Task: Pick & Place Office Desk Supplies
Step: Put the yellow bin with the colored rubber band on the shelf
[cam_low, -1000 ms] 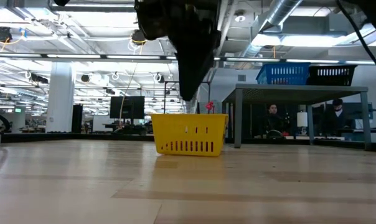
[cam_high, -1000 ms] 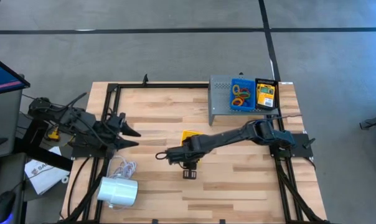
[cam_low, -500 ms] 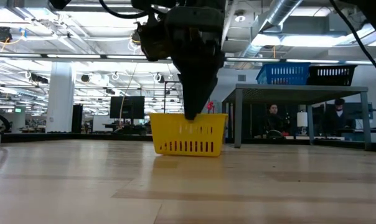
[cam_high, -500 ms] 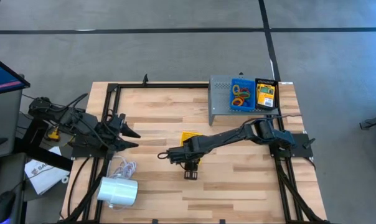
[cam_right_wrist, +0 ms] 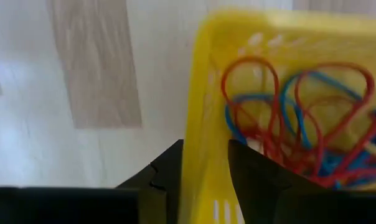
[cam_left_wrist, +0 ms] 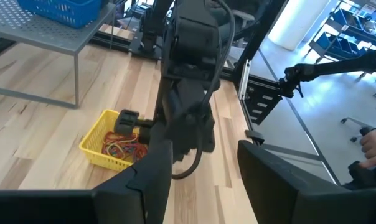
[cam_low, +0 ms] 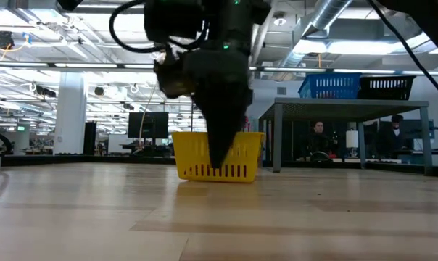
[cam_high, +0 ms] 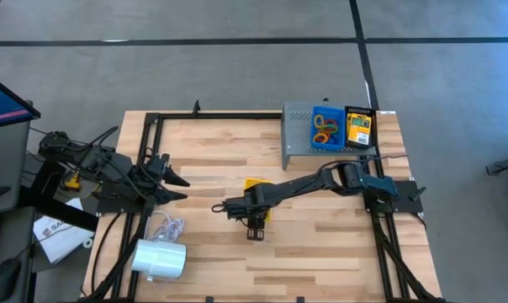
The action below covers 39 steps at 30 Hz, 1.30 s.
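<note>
A yellow basket [cam_high: 252,183] holding red and blue rubber bands [cam_right_wrist: 300,118] stands mid-table. My right gripper [cam_right_wrist: 205,168] points down at the basket's near wall [cam_right_wrist: 200,106], open, with one finger outside the wall and one inside. In the low view its tip [cam_low: 220,161] hangs in front of the basket [cam_low: 241,156]. My left gripper [cam_left_wrist: 203,180] waits open near the table's left edge [cam_high: 174,181], holding nothing. A blue basket of rubber bands [cam_high: 325,126] and a crayon box [cam_high: 358,126] rest on the grey shelf [cam_high: 298,139]. My right gripper comes from above with one finger [cam_right_wrist: 163,171] outside the yellow basket's near wall and the other [cam_right_wrist: 253,171] inside, above the rubber bands. I cannot tell whether either finger touches the wall. The basket stands flat on the table.
A white cylinder with a cord [cam_high: 160,258] lies at the near left. The grey shelf fills the far right corner. Black frame rails [cam_high: 220,115] run along the table's edges. Bare wood lies near and left of the yellow basket.
My right gripper has come down, from above the yellow basket's rim to level with its wall, still pointing down. The basket has stayed where it was.
</note>
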Each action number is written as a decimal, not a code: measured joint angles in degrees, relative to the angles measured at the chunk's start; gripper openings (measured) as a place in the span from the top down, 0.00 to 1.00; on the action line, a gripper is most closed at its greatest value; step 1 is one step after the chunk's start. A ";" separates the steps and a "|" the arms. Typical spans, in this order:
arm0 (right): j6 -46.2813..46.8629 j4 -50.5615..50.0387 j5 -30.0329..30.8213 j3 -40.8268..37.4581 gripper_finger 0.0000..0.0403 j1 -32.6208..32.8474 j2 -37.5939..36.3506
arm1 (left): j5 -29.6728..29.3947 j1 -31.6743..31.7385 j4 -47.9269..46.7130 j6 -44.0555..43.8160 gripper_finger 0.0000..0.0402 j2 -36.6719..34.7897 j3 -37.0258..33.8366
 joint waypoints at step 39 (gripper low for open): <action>-2.48 -18.76 3.39 20.94 1.00 3.65 -1.98 | -0.07 0.02 -0.20 1.75 0.56 0.00 0.02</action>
